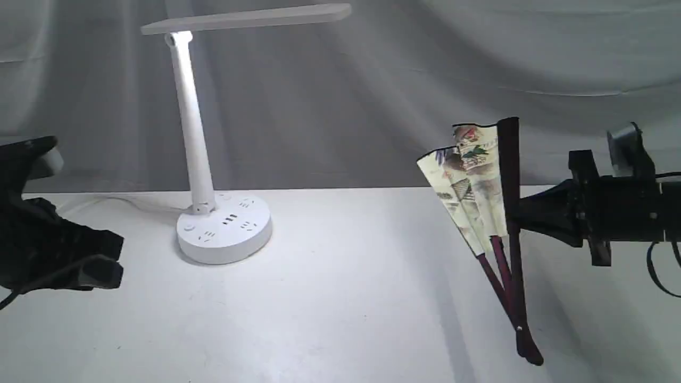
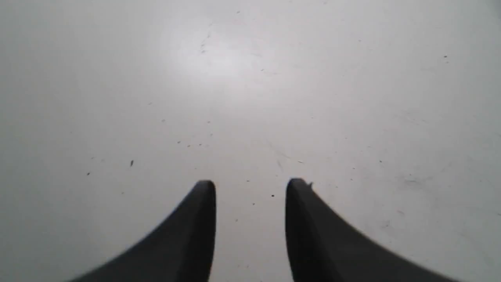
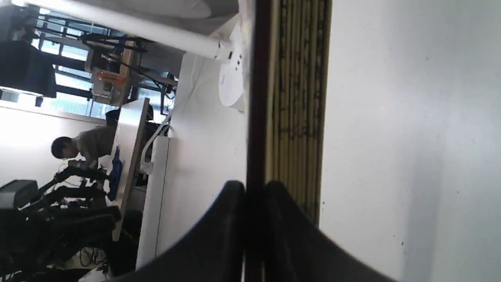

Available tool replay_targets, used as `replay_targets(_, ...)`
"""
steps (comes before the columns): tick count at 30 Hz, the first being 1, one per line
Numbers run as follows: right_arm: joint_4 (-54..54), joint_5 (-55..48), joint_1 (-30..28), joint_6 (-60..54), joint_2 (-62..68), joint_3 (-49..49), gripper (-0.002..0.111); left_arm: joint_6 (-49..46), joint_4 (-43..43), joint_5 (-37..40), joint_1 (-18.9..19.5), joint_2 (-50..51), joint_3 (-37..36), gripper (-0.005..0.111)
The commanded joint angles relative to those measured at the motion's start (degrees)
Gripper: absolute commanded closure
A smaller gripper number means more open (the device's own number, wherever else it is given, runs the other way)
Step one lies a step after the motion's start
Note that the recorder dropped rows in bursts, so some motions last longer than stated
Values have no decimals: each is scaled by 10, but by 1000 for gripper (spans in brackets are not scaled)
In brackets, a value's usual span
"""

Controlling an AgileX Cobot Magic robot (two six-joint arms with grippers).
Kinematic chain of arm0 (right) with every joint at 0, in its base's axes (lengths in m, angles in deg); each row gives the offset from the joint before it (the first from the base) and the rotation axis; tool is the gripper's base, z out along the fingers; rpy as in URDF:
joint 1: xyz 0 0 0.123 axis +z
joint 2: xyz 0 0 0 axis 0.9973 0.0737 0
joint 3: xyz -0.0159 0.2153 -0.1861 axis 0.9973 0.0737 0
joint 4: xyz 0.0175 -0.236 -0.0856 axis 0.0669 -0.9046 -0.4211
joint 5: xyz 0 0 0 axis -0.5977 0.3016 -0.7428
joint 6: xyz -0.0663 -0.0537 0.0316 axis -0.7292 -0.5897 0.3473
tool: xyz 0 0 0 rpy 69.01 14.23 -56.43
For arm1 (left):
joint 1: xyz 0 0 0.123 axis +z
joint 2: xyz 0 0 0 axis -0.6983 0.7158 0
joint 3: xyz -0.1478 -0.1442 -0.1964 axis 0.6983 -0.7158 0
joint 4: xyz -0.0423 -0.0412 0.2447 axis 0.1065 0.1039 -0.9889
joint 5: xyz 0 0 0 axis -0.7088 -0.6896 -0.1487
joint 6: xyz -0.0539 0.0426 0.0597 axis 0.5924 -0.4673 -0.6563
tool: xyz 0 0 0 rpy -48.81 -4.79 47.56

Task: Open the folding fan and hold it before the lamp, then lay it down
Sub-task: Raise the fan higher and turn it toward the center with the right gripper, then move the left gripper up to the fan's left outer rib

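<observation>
The folding fan (image 1: 479,186) stands nearly upright at the right, its pivot end low over the table. It is spread only a little: a few cream painted pleats lean left of the dark maroon guard. My right gripper (image 1: 513,221) comes in from the right and is shut on that guard; the right wrist view has both fingers pinching the guard (image 3: 254,188), with the folded pleats (image 3: 297,98) beside it. The white lamp (image 1: 194,143) stands at the back left, lit, well apart from the fan. My left gripper (image 1: 114,259) hovers at the far left, open and empty (image 2: 250,188).
The lamp's round base (image 1: 223,227) has sockets, and a white cable (image 1: 122,203) runs left behind it. A grey cloth backdrop (image 1: 425,80) hangs behind the white table (image 1: 340,298). The right wrist view also catches the lamp base (image 3: 231,82).
</observation>
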Motion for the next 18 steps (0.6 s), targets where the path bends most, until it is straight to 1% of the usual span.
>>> replay_targets(1,12,-12,-6,-30,-18,44,108,-54,30,-15,-34,1,-1,80)
replay_targets(4,19,-12,-6,-45,-29,73,108,-54,10,-54,-81,1,-1,83)
replay_targets(5,19,-12,-6,-49,-30,80,108,-54,-2,-77,-102,1,-1,84)
replay_targets(9,20,-12,-6,-53,-48,102,108,-54,-39,-151,-168,1,-1,88)
replay_targets(11,19,-12,-6,-57,-58,111,108,-62,-43,-188,-198,1,-1,89)
replay_targets(18,19,-12,-5,-63,-84,139,108,-65,-37,-297,-274,1,-1,89)
